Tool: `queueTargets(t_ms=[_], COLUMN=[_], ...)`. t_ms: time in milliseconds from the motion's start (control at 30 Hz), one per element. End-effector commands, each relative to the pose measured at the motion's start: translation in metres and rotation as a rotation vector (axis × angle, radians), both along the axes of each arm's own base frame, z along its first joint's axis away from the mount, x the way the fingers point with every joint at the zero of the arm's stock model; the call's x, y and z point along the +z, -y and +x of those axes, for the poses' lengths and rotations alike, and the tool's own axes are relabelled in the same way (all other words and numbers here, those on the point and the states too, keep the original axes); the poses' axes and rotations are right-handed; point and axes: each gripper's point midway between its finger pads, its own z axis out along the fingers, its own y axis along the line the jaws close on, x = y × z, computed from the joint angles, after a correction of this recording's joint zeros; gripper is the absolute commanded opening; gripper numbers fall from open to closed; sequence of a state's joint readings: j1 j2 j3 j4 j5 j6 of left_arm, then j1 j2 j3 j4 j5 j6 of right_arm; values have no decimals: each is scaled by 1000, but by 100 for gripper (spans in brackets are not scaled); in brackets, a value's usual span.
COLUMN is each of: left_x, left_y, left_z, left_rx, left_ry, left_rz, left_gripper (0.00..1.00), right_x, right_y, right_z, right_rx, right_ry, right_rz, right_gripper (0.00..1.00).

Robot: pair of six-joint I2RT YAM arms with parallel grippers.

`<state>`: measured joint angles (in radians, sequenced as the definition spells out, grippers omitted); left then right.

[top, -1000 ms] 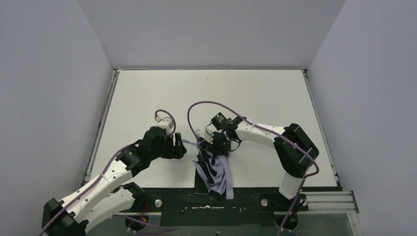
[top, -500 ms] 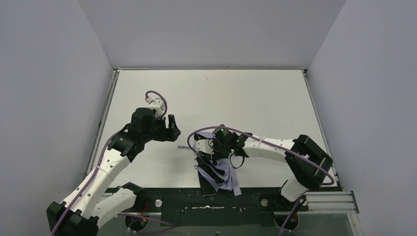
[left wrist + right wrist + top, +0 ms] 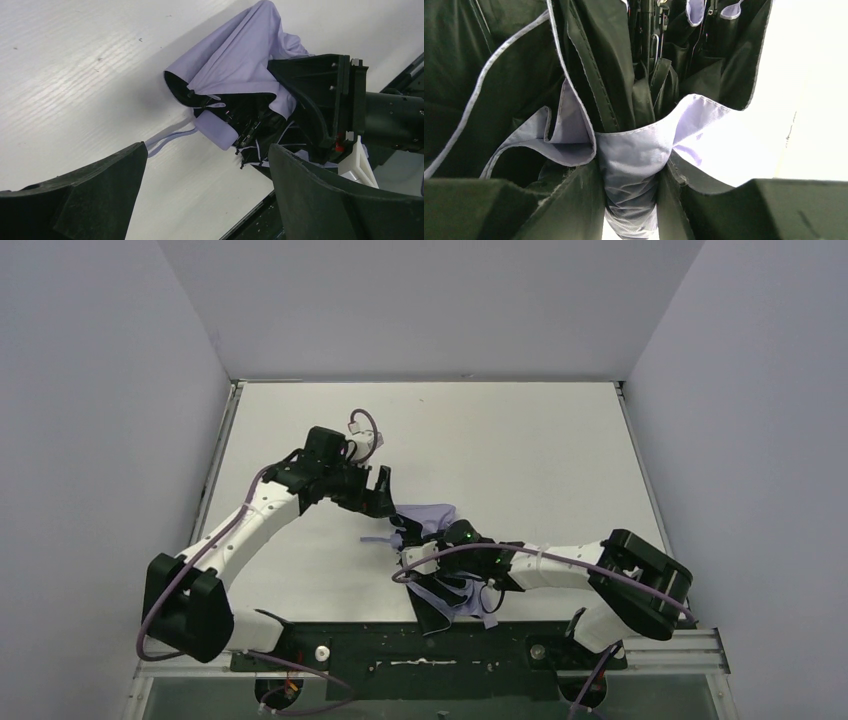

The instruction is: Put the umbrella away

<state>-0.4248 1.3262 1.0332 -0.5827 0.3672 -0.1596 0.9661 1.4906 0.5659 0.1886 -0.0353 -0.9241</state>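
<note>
The umbrella (image 3: 432, 521) lies collapsed near the table's front middle, lavender outside and black inside. In the left wrist view its canopy (image 3: 240, 65) bunches up, with the small lavender handle (image 3: 215, 131) and wrist loop (image 3: 167, 137) on the table. My right gripper (image 3: 462, 570) is shut on a fold of the umbrella's fabric (image 3: 631, 170), pinched between both fingers. My left gripper (image 3: 381, 502) is open and empty, just left of the umbrella and above the table; in the left wrist view (image 3: 207, 197) its fingers frame the handle without touching it.
The black front rail (image 3: 420, 645) with the arm bases runs just below the umbrella. Grey walls close in the white table (image 3: 520, 440) on three sides. My right arm (image 3: 560, 565) lies low along the front edge.
My left gripper swung away from the front edge at the umbrella's left side. My right gripper stayed almost in place, holding the fabric. A lavender fold now sticks up behind it.
</note>
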Motion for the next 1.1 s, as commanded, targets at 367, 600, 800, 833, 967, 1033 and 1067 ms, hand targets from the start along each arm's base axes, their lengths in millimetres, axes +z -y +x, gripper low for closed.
queueTargets(t_ms=[367, 600, 800, 833, 967, 1033, 1067], left_x=[-37, -64, -77, -80, -87, -91, -94], left_y=[64, 79, 91, 92, 95, 93, 91], left_z=[-14, -18, -33, -34, -38, -40, -40], left_rx=[-412, -516, -584, -591, -626, -632, -636], left_ry=[48, -84, -164, -169, -177, -179, -172], left_rz=[-36, -55, -77, -72, -50, -32, -16], left_gripper=[93, 94, 94, 94, 95, 94, 92], right_x=[2, 5, 7, 7, 10, 10, 10], right_y=[16, 14, 13, 13, 11, 10, 10], right_z=[5, 5, 5, 5, 6, 6, 7], right_rx=[-61, -55, -53, -54, -69, -78, -83], right_ry=[83, 83, 86, 86, 81, 78, 79], right_rz=[-6, 0, 6, 8, 36, 43, 45], right_gripper=[17, 17, 17, 17, 17, 17, 17])
